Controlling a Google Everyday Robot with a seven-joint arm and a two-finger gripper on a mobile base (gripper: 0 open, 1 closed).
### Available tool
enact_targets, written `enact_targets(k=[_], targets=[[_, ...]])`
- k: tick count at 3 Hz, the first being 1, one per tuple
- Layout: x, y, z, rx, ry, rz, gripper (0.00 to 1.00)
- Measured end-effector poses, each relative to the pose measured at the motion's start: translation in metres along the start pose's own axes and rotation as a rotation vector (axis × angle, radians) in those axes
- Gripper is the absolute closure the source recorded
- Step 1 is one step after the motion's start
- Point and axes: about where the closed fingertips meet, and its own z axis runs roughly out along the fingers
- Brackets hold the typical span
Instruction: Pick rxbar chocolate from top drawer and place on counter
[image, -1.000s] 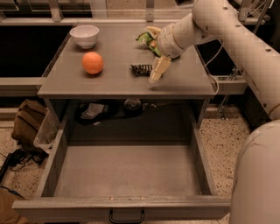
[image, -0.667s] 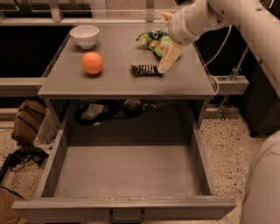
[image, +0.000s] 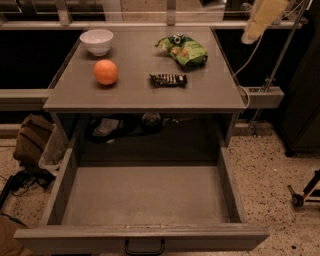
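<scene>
Hanging at top right, gripper (image: 262, 20), well apart from counter (image: 135, 97); open or closed, cannot tell. Bar (image: 168, 79) flat on counter, near bag (image: 184, 50); drawer (image: 145, 197) open. Likely light, thin, slick-wrapped: pinch across narrow width, mid-length.

rxbar chocolate (image: 168, 79) on counter (image: 135, 97); hand (image: 254, 31) upper right.
</scene>
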Motion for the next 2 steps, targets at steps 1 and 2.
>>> enact_targets(k=[1,2], targets=[[-0.015,0.009,-0.094,0.039,0.120,-0.020,0.00],[-0.031,0.006,-0.142,0.094,0.132,-0.043,0.00]])
